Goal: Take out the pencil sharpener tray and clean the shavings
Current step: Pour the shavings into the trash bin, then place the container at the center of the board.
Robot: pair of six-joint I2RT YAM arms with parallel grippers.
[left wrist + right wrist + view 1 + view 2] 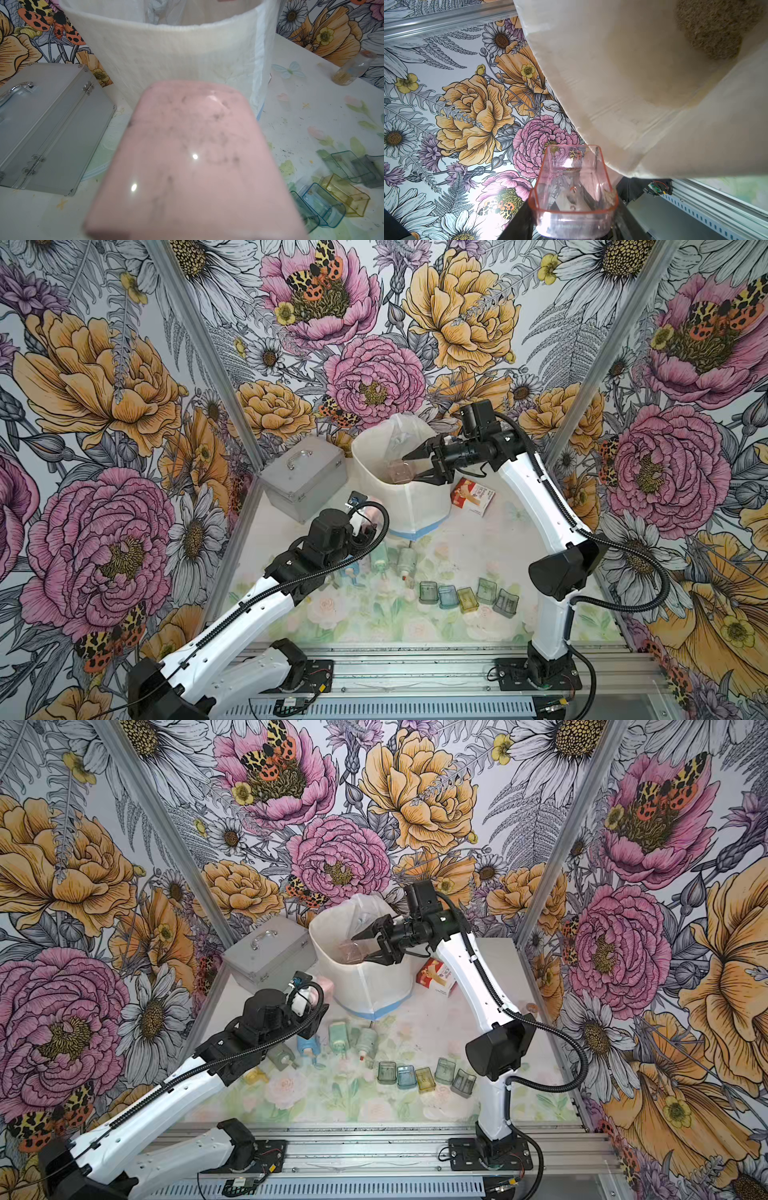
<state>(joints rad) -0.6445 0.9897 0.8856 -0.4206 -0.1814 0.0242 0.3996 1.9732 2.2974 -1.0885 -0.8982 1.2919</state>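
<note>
right hand [410,469] gripping clear pink tray [573,187], held over opening of white bin [399,506] just below hand; few brownish shavings [610,196] cling inside tray near fingers; left hand [309,997] closed on pink sharpener body [187,155], beside bin

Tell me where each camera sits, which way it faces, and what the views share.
Top views: high above the front rail, looking down at the table; left arm, right arm and right gripper show.
Left wrist: on the left arm, facing the white bin past the held pink sharpener; no fingers visible.
Right wrist: on the right arm, facing wall and bin over the gripped pink tray; dark finger edges show.
Shared: bin in all; tinted tray row in top and left wrist views.
</note>
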